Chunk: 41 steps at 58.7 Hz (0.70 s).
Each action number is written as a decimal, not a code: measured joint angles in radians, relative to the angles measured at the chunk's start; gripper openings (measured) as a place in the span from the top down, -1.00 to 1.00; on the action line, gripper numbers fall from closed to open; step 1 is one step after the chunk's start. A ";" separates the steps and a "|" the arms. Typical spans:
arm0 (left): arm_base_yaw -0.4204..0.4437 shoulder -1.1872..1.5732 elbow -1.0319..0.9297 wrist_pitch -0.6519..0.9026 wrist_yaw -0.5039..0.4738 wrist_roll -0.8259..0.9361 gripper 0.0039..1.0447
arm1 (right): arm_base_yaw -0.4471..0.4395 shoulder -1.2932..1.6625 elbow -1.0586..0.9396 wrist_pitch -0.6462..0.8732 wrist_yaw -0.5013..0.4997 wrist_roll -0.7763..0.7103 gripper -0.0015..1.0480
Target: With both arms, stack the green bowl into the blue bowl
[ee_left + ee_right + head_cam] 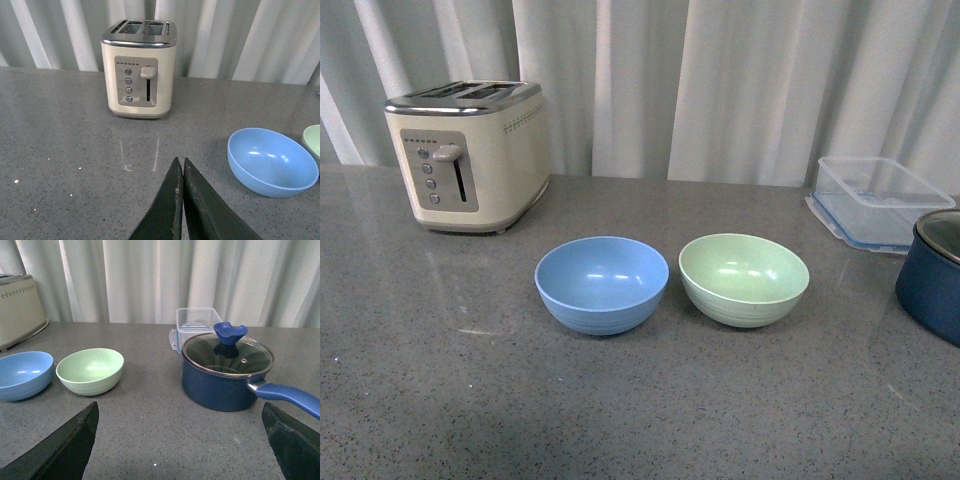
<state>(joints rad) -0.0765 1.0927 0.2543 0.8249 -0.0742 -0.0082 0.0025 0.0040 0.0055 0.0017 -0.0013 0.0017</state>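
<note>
In the front view you see the blue bowl (602,285) and the green bowl (744,279) standing upright and empty on the grey table (440,400). The blue one is on the left, and a narrow gap separates their rims. A cream toaster (468,155) stands further back, to the left of the blue bowl, and a clear plastic container (880,200) sits at the back right. A dark navy pot (932,275) is cut off by the right edge, so you get only part of its wall and rim. In the left wrist view your left end effector (180,161) is held above the table with its two dark fingers pressed flat together, tips touching and nothing between them. It points toward the toaster, and the blue bowl lies off to one side, apart from the fingers. Only a sliver of the green bowl shows at the frame's edge there. In the right wrist view your right end effector (180,407) is spread wide, with only bare table between its fingers, gripping nothing. The green bowl sits ahead of one finger, apart from it, with the blue bowl just past it, partly cropped. The pot, under a glass lid, stands nearer the other finger. Its handle runs out of frame, and it hides the lower part of the container behind it.
</note>
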 joint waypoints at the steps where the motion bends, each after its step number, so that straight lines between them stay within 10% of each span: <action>1: 0.003 -0.013 -0.010 0.000 0.001 0.000 0.94 | 0.000 0.000 0.000 0.000 0.000 0.000 -0.81; 41: 0.074 -0.393 -0.231 -0.145 0.072 0.000 0.94 | 0.000 0.000 0.000 0.000 0.000 0.000 -0.81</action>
<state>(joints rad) -0.0021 0.6998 0.0235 0.6800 -0.0025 -0.0078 0.0025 0.0040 0.0055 0.0017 -0.0013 0.0017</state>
